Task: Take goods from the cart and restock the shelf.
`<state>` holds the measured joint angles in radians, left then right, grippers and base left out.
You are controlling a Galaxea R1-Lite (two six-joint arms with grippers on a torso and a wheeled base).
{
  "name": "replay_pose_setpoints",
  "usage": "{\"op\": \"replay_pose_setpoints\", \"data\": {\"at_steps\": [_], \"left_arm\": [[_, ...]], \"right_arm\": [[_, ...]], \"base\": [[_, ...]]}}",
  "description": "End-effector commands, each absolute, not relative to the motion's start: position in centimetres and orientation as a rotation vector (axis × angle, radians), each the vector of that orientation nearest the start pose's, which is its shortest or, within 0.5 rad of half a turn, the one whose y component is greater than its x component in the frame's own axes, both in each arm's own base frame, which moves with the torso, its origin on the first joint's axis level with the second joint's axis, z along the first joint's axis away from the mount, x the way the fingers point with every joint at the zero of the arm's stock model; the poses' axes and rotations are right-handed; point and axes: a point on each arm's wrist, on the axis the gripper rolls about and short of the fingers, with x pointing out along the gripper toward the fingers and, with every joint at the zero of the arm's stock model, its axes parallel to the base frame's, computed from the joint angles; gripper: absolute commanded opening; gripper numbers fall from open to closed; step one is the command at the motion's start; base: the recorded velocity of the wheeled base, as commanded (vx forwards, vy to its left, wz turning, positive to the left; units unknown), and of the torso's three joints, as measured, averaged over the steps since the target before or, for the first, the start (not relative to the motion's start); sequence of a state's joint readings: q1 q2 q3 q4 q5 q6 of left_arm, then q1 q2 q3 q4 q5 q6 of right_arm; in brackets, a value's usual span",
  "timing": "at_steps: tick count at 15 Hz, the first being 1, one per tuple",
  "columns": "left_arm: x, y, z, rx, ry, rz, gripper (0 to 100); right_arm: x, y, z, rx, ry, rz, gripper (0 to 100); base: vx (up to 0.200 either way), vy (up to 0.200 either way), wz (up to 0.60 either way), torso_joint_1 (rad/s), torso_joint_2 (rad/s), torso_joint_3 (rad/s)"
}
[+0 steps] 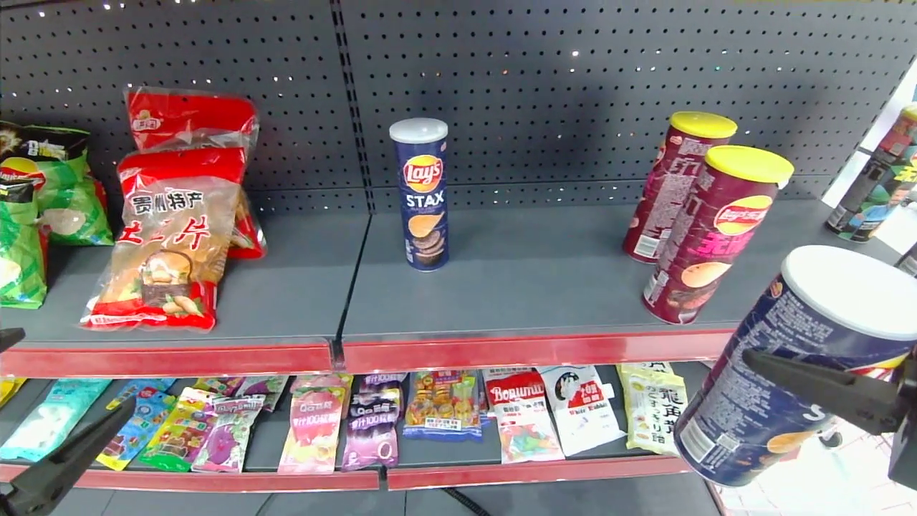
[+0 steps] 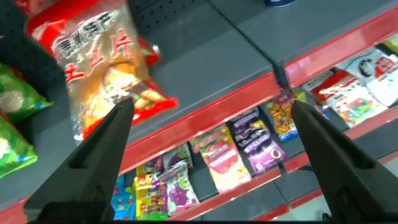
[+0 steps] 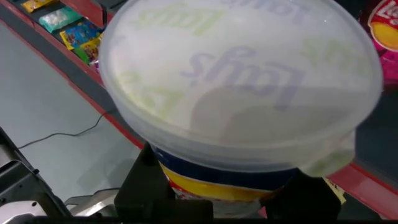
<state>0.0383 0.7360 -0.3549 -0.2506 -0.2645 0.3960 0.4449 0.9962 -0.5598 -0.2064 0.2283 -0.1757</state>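
Head view, blue can (image 1: 795, 365): held in the air off the right front corner of the upper shelf (image 1: 530, 287), tilted, white lid up and away from the shelf, touching nothing on it.
Head view, right gripper (image 1: 824, 387): clamped across the can's wall about halfway up; 1 dark finger lies over the label.
Head view, stock: 1 twin can (image 1: 420, 193) stands upright mid-shelf, 2 maroon cans (image 1: 709, 236) stand nearer the held one, and bare shelf lies between them.
Head view, left gripper (image 1: 75, 369): low, at the far left, holding nothing.
Left wrist view, left gripper (image 2: 211, 112): fingers spread wide apart, with a red bag (image 2: 99, 68) and the lower shelf's sweet packets (image 2: 242, 149) beyond them.
Right wrist view, lid (image 3: 242, 81): translucent, close to the camera; fingers (image 3: 149, 186) press the tube on both sides just below it.
Handling: probably light and stiff, but the glossy wall looks slippery, so the can may twist in the grip.
Where to hold: the mid-wall seems safest; the lid looks thin and may pop off.
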Motion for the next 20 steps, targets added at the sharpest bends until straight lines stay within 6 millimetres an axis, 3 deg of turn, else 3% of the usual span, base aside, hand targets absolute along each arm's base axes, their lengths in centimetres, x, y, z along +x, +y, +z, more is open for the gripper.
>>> {"op": "replay_pose_setpoints", "data": {"at_steps": [1,9,17,20], "left_arm": [[6.9,-0.3,19.3,0.373,0.086,-0.248,100],[6.9,-0.3,19.3,0.373,0.086,-0.248,100],[7.0,-0.4,19.4,0.419,0.075,-0.265,100],[9.1,-1.6,20.7,0.421,0.071,-0.443,100]], "right_arm": [[11.2,5.9,22.3,-0.193,0.177,0.689,0],[11.2,5.9,22.2,-0.193,0.179,0.690,0],[11.1,5.8,22.9,-0.186,0.147,0.679,0],[10.7,5.6,23.0,-0.189,0.126,0.665,0]], "base": [[0.000,0.200,0.00,0.002,0.00,0.007],[0.000,0.200,0.00,0.002,0.00,0.004],[0.000,0.000,0.00,0.000,0.00,0.000],[0.000,0.000,0.00,0.000,0.00,0.000]]}}
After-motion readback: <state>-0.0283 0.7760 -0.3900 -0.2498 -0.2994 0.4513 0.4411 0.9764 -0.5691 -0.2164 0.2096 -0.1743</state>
